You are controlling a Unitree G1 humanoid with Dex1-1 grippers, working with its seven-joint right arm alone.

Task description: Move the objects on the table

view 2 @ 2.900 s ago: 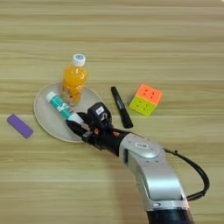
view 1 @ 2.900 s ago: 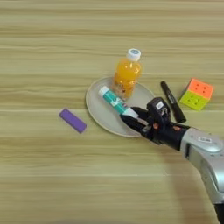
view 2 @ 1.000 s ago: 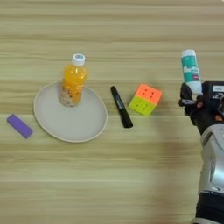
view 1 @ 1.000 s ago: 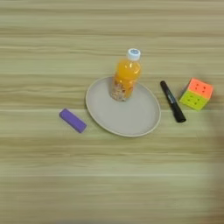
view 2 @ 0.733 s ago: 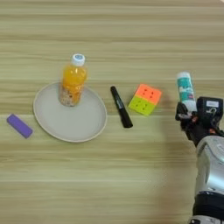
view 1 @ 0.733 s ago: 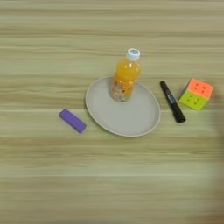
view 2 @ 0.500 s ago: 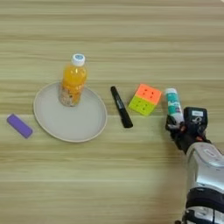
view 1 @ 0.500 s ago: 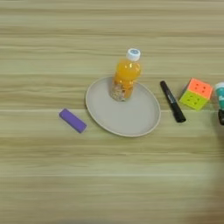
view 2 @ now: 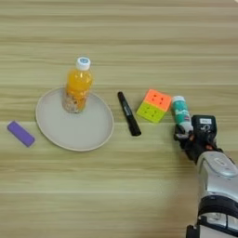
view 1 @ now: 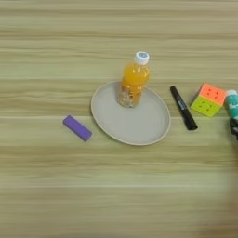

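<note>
The orange drink bottle (view 2: 76, 86) with a white cap stands upright on the back part of a beige plate (view 2: 79, 126). A black marker pen (view 2: 128, 114) lies on the table (view 2: 121, 42) right of the plate. The multicoloured puzzle cube (view 2: 155, 105) sits just right of the pen. The white-and-teal tube (view 2: 181, 113) lies close beside the cube's right side, cap pointing away. My right gripper (view 2: 185, 133) is shut on the tube's near end, with the silver forearm (view 2: 215, 186) coming up from the bottom right.
A small purple block (view 2: 20, 134) lies on the table left of the plate. In the left eye view the tube (view 1: 231, 104) and the gripper show only at the right edge.
The gripper has carried the tube leftward and nearer, from the far right edge to just right of the cube. Bottle, plate, pen, cube and purple block have stayed put.
</note>
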